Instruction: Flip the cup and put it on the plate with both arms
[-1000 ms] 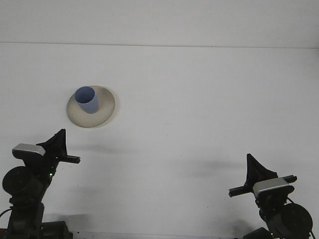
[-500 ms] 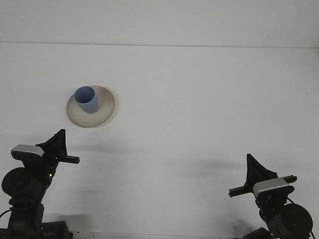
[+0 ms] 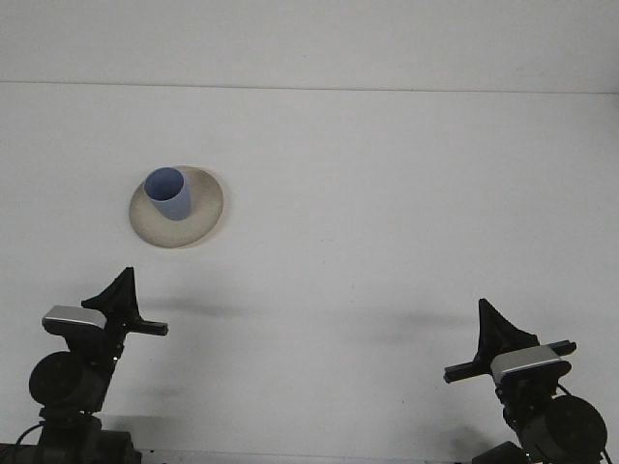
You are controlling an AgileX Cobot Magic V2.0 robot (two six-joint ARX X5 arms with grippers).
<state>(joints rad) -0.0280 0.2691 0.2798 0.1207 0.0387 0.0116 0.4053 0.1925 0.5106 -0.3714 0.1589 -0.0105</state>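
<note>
White tabletop (image 3: 387, 193) fills the view, where the left gripper (image 3: 124, 290) sits low and empty with its finger gap unreadable, the blue cup (image 3: 168, 193) stands mouth-up on the beige plate (image 3: 205, 208) beyond it, and the right gripper (image 3: 493, 329) waits likewise unreadable, holding nothing.

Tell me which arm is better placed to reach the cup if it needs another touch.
Left. The blue cup stands on the plate at the table's left side, almost straight ahead of the left gripper; the right gripper sits far across the table.
</note>
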